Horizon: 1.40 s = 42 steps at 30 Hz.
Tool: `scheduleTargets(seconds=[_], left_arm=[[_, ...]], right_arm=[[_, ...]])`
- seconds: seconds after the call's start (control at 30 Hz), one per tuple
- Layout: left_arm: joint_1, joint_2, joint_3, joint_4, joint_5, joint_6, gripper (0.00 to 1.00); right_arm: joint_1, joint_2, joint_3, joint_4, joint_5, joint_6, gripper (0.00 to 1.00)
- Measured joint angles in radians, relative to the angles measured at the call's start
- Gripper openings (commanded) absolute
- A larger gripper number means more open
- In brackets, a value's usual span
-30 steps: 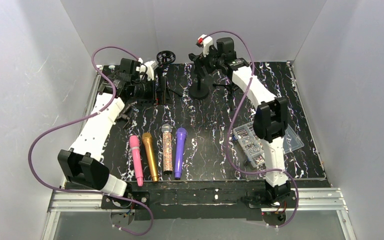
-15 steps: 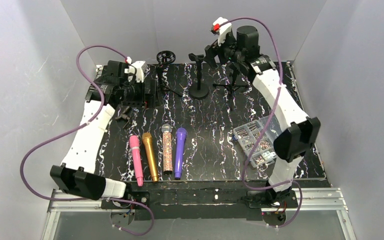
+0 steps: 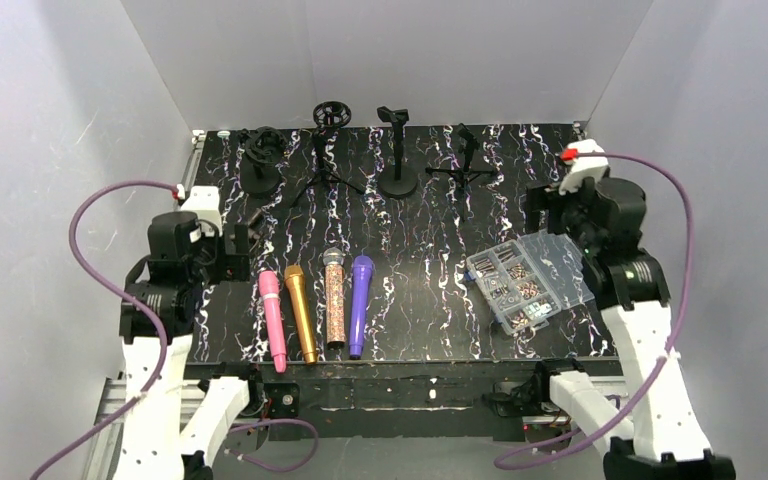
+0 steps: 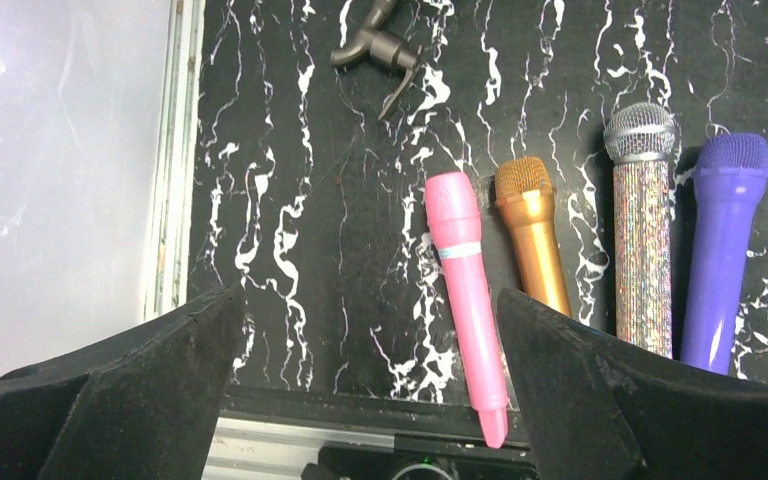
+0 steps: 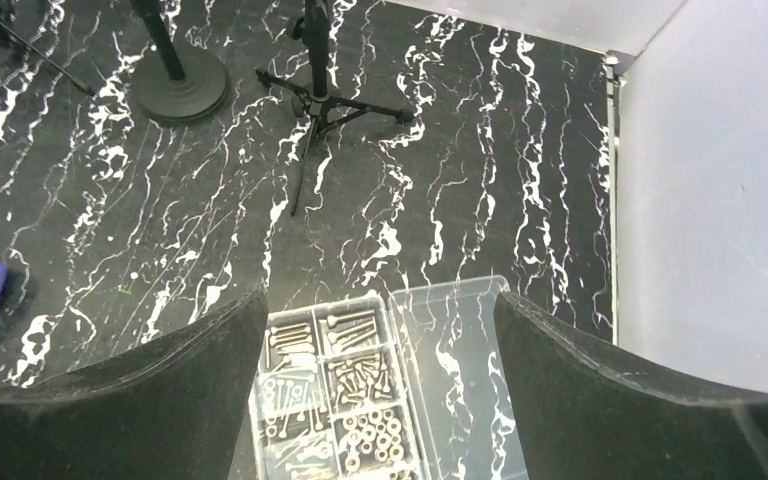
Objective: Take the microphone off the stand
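Note:
Several microphones lie flat side by side near the front of the table: pink (image 3: 273, 320) (image 4: 465, 300), gold (image 3: 300, 312) (image 4: 532, 240), glittery silver (image 3: 334, 298) (image 4: 643, 230) and purple (image 3: 359, 305) (image 4: 725, 240). Along the back edge are stands: a round-base one at the left (image 3: 260, 165), a tripod (image 3: 322, 170), a round-base stand (image 3: 397, 150) (image 5: 175, 85) and a second tripod (image 3: 465, 155) (image 5: 320, 90). I see no microphone on them. My left gripper (image 3: 240, 250) (image 4: 368, 300) hangs open above the table's left side beside the pink microphone. My right gripper (image 3: 550, 205) (image 5: 380, 298) is open and empty above the parts box.
A clear plastic box of screws (image 3: 525, 280) (image 5: 360, 380) lies with its lid open at the right front. A small black clip piece (image 3: 255, 220) (image 4: 375, 50) rests on the table near the left edge. Grey walls close in the left, back and right sides.
Both arms have pulled back from the stands at the rear toward the front. The left is now over the left edge, the right over the screw box. The right jaws have widened slightly.

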Motion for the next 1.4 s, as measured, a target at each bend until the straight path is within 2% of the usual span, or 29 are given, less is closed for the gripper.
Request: scheduleTargets(seconds=[0.3, 0.57, 0.93, 1.2, 1.4], left_arm=[[0.000, -0.157, -0.061, -0.073, -0.002, -0.060, 0.98], [0.000, -0.239, -0.107, -0.110, 0.010, -0.106, 0.98], [0.006, -0.224, -0.127, -0.065, -0.031, -0.115, 0.98], [0.009, -0.079, -0.131, 0.029, -0.043, -0.134, 0.98], [0.029, -0.122, -0.149, 0.037, -0.043, -0.138, 0.98]], right_arm=[[-0.096, -0.217, -0.034, -0.128, -0.084, 0.064, 0.92], [-0.188, -0.315, -0.129, -0.172, -0.138, 0.076, 0.93], [-0.201, -0.331, -0.177, -0.126, -0.166, 0.076, 0.93], [-0.207, -0.378, -0.314, -0.014, -0.154, 0.094, 0.93], [-0.215, -0.394, -0.369, 0.018, -0.134, 0.093, 0.94]])
